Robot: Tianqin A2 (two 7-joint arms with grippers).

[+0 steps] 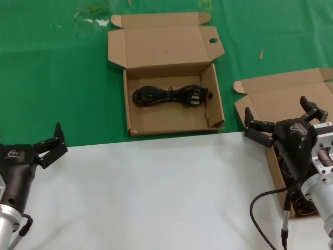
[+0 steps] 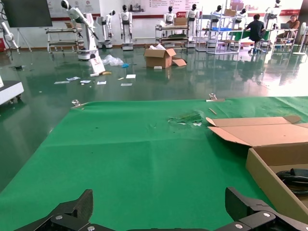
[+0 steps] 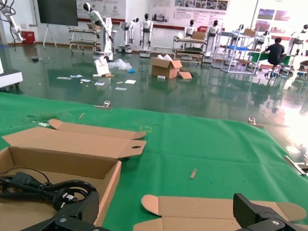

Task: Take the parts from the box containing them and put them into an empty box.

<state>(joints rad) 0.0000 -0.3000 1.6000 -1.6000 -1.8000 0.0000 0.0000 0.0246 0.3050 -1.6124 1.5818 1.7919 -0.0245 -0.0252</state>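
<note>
1. The cardboard box with punched holes (image 1: 174,99) sits open on the green cloth (image 1: 52,78), its lid (image 1: 165,46) folded back with an oval hole (image 1: 213,41) near one corner. It lies between the two grippers, its near edge about level with their fingertips.
2. One black power cord (image 1: 167,96) lies looped on that box's floor, in the half nearer the lid, plug end toward the round hole in the side flap.
3. The plain-lidded cardboard box (image 1: 283,99) is also open. It lies directly under and just past the right gripper's fingertips, and the arm hides most of its inside.
4. More dark cord bundles (image 1: 299,200) show in that box beneath the right arm; how many cannot be told.
5. The right gripper (image 1: 283,122) hangs over this box with fingers spread wide, holding nothing.
6. The left gripper (image 1: 49,146) rests over the white table surface (image 1: 156,192) near the cloth's edge, well apart from both boxes, fingers splayed and empty.
</note>
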